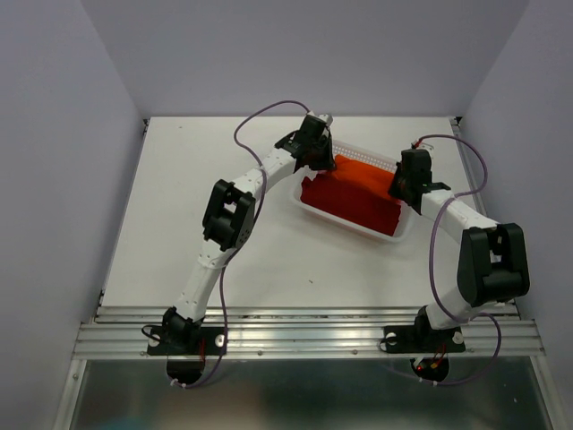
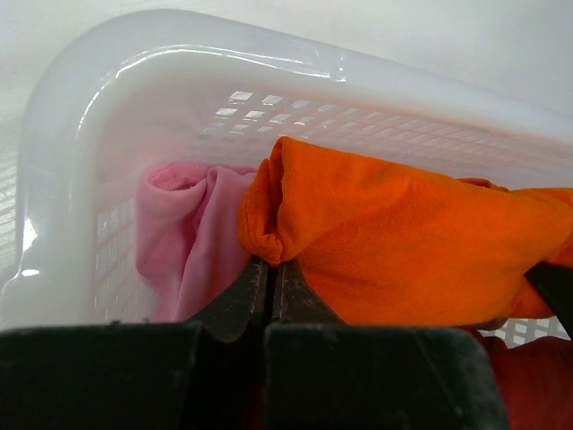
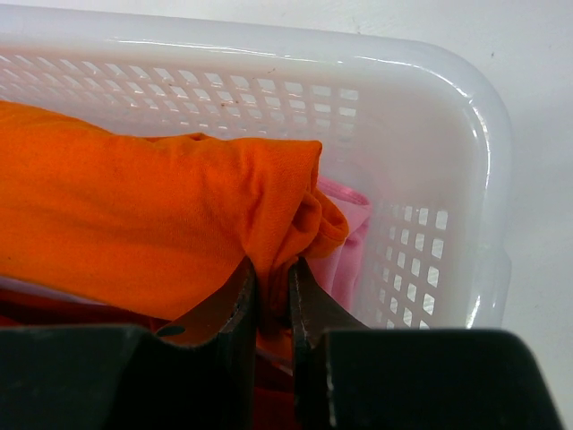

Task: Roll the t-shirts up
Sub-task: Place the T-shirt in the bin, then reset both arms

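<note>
A bright orange t-shirt lies stretched along the white lattice basket. My left gripper is shut on its left end, over the basket's far left corner. My right gripper is shut on its right end, at the basket's right side. A pale pink t-shirt lies bunched behind the orange one; it also shows in the right wrist view. A dark red t-shirt lies in front of the orange one in the basket.
The basket stands at the back right of the white table. Its lattice walls rise close around both grippers. White walls enclose the table on three sides.
</note>
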Controlling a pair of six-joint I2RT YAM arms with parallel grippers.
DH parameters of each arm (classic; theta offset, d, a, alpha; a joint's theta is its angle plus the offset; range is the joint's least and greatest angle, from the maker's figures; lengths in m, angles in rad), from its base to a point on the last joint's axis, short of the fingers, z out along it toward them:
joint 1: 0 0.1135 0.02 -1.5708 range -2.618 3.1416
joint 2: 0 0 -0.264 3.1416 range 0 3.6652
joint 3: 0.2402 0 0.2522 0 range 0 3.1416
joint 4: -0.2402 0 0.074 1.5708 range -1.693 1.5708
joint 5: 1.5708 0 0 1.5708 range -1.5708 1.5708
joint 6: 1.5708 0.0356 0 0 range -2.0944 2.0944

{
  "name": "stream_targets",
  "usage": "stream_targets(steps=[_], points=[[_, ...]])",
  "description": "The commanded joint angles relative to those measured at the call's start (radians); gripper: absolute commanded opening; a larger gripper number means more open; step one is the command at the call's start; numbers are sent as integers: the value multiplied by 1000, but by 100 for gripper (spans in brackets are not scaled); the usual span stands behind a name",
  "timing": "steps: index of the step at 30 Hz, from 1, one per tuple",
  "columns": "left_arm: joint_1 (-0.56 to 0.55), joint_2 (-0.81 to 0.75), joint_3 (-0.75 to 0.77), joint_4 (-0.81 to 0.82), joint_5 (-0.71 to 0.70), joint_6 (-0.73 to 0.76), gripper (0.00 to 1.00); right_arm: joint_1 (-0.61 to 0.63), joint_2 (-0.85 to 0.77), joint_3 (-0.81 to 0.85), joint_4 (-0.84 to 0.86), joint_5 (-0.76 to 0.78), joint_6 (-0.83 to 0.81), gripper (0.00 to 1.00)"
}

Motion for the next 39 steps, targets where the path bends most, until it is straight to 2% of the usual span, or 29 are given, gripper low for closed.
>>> stream_targets(steps=[1,7,8,10,11,14,15,16,17,20,23,25,29,34,39], points=[[31,-2,44,-37,-103,34,0,-23,9,3,-35,48,-21,12],[31,-1,67,-48,-101,37,0,-23,3,8,-35,32,-13,16],[31,-1,66,-49,-103,35,2,-23,1,10,-38,32,-12,19],[31,-4,57,-49,-103,35,9,-23,-10,8,-41,31,-10,25],[31,-9,50,-49,-104,35,15,-23,-14,2,-41,32,-9,35],[31,-27,30,-49,-121,35,26,-23,-42,-1,-42,28,-9,42],[31,-33,26,-48,-126,35,32,-23,-49,0,-44,25,-9,49],[31,-45,17,-46,-129,37,44,-23,-57,2,-48,21,-9,50],[31,-53,15,-46,-130,38,46,-23,-68,7,-50,20,-9,51],[29,-100,1,-46,-153,41,47,-23,-120,25,-62,5,-7,69],[29,-127,10,-46,-167,49,47,-23,-152,39,-84,9,-7,70],[31,-142,29,-54,-178,52,47,-23,-190,48,-98,21,-7,78],[31,-160,56,-59,-181,57,52,-23,-243,68,-114,8,-7,83],[28,-216,18,-34,-164,57,53,-23,-281,99,-147,31,2,100],[20,-278,1,-28,-158,63,53,-23,-327,140,-217,185,27,100]])
